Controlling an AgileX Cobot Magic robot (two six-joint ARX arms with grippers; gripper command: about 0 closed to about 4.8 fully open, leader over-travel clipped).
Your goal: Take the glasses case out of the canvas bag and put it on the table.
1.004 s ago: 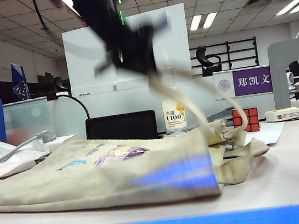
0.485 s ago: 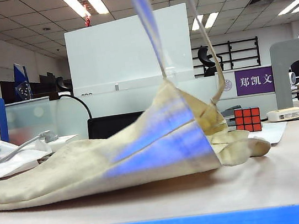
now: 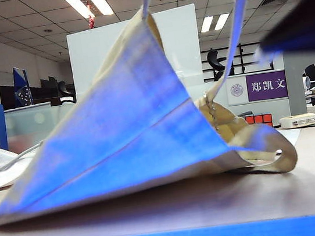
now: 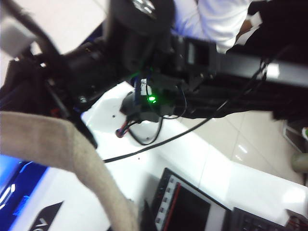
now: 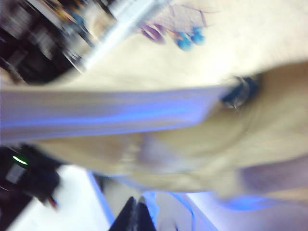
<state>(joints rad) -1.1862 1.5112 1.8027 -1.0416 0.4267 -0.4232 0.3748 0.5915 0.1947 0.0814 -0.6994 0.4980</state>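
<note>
Overhead, the canvas bag [image 3: 129,128] is being held up by its strap handles [image 3: 234,37], which run out of the exterior view at the top, so that its upper edge is raised into a tall peak while its lower edge and one looped corner are lying on the table [image 3: 308,185]. Only the right gripper is being shown in the exterior view. The left gripper [image 4: 140,217] is being seen only as a dark tip in the left wrist view, closed, with a beige strap [image 4: 72,159] draped just beside it; the strap is being pinched. The right gripper [image 5: 136,215] is likewise closed, its dark tip being pointed at blurred bag cloth [image 5: 159,120]. The glasses case is not being shown anywhere. A red cube [image 3: 255,119] is sitting on the table behind the bag.
</note>
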